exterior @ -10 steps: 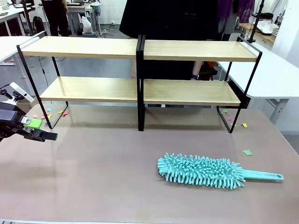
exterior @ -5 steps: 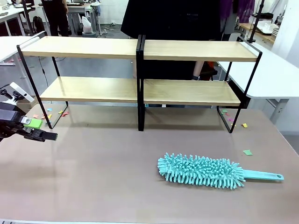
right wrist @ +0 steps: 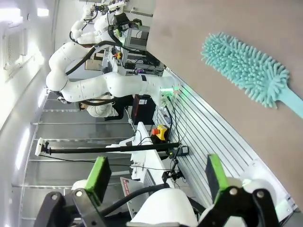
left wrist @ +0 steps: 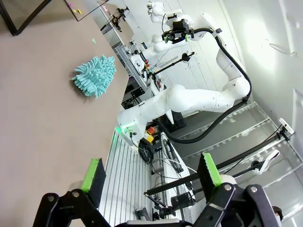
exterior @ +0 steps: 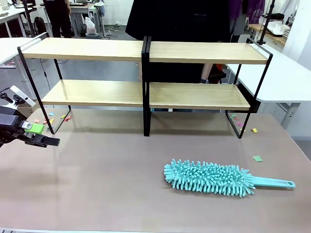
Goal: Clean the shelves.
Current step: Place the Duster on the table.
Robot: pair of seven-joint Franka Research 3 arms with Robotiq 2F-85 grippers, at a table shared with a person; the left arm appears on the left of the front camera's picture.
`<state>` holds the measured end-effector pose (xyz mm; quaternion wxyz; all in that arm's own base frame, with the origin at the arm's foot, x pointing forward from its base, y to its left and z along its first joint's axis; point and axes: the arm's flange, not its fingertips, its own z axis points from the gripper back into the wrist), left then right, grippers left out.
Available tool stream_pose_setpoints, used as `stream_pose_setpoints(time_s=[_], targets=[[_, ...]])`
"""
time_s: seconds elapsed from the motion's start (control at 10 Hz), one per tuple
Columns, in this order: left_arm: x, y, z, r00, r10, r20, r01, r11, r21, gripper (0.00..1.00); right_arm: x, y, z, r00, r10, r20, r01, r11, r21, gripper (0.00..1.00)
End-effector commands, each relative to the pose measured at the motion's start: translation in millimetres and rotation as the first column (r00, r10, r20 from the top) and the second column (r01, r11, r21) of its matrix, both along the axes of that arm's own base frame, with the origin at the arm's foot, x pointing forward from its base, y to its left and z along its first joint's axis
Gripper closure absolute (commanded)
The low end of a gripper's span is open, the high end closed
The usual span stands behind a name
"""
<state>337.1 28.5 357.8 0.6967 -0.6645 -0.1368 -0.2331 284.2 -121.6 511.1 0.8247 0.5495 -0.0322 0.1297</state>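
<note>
Both grippers, left (left wrist: 151, 182) and right (right wrist: 154, 182), gape empty; a teal duster (exterior: 210, 177) lies before the shelves (exterior: 146, 51).

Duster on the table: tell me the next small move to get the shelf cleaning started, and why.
Probably bring the open right gripper down over the duster handle. The duster lies untouched on the table, handle toward the robot's right, while the open left gripper hovers far off and the shelves wait.

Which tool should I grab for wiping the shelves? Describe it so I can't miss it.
On the beige tabletop, in front of the right half of the wood-and-black-metal shelves, lies a turquoise microfibre duster. Its fluffy, fringed head and flat plastic handle pointing right set it apart from the small paper scraps nearby.
</note>
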Motion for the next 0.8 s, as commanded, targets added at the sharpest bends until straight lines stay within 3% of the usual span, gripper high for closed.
stream_pose_setpoints(time_s=[0.0,0.7], targets=[[-3.0,-0.8,0.2,1.000,-0.005,0.028,0.006,1.000,-0.022,0.00,2.4,-0.3,1.8,1.000,-0.008,0.025,0.008,1.000,0.007,0.00],[-3.0,-0.8,0.2,1.000,-0.005,0.028,0.006,1.000,-0.022,0.00,2.4,-0.3,1.8,1.000,-0.008,0.025,0.008,1.000,0.007,0.00]])
